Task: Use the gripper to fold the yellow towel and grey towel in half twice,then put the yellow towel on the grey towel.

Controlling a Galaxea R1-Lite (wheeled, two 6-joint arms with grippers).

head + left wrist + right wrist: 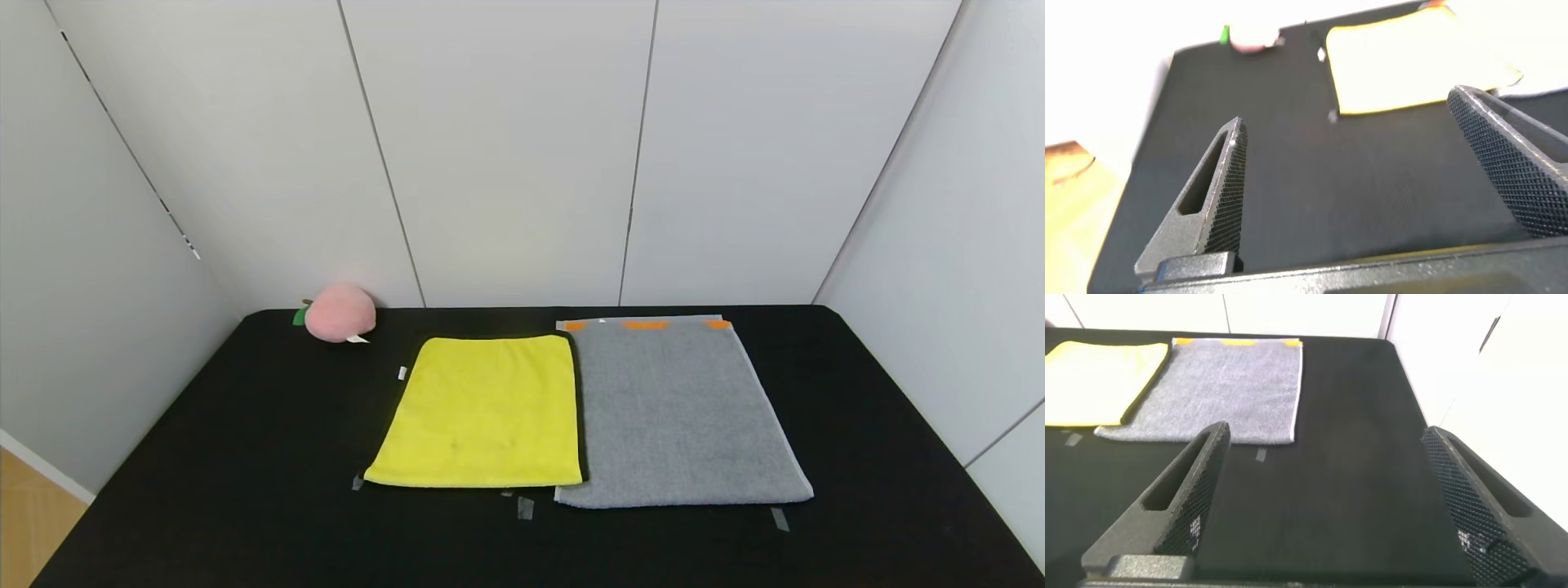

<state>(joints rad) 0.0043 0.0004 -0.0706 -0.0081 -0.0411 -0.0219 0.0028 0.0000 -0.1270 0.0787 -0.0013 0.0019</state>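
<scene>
Yellow towel point(483, 411): flat, unfolded, on the black table point(245, 490); lies ahead of the left gripper point(1372, 163), well clear of its tips, and off to the far side from the right gripper point(1323, 498).
Grey towel point(673, 412): flat, unfolded, orange marks on its far band; ahead of the right gripper, not touched. Long edge runs just under the yellow towel.
Left gripper: jaws wide apart, empty, hovering over bare table short of the yellow towel's near edge.
Right gripper: jaws wide apart, empty, over bare table short of the grey towel's near edge.
Risk, shared seam: a pinch at the inner corner of either towel could catch the neighbour's edge and drag both.
Risk, thin cloth: jaws may close on tabletop, not hem; fold then skews or bunches.
Risk, plush peach point(339, 312): far beyond the left gripper; likely no obstruction.
Hidden: both arms are out of the head view, so height above the table is hard to judge.
Unclear: tape bits point(525, 508) near the towels' front edges, purpose unknown; small white tag point(402, 372) beside the yellow towel, cannot tell whether attached.
</scene>
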